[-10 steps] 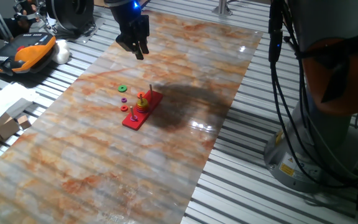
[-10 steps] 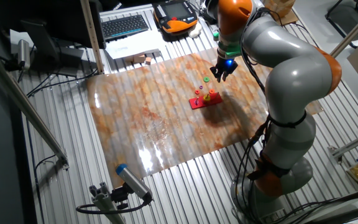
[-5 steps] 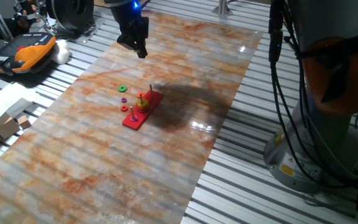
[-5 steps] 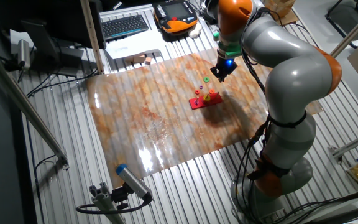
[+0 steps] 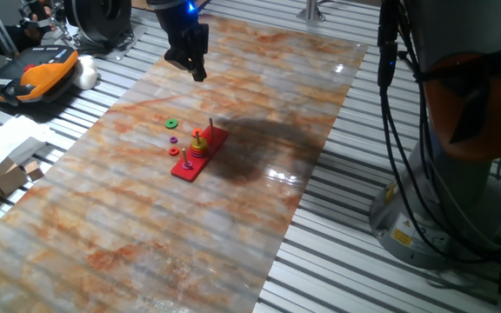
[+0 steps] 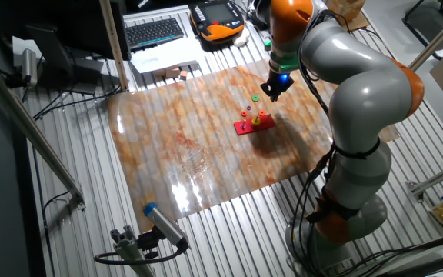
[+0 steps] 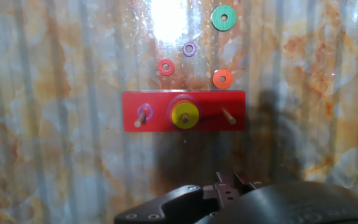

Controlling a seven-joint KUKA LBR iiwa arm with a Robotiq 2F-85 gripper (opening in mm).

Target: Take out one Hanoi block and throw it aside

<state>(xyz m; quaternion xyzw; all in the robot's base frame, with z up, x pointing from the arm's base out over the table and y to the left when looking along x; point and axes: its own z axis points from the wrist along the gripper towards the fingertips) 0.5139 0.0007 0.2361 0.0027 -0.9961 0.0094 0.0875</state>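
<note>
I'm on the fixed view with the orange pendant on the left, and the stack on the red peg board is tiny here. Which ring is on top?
Observer: The hand view shows the flat yellow ring topping the stack on the middle peg of the red rectangular base.
Operator: Are the other two pegs free?
Observer: The left peg carries a small purple ring. The right peg is bare.
Operator: How many rings lie loose on the table?
Observer: Four, all on one side of the base: a flat green ring, a loose purple ring, a red ring and an orange ring.
</note>
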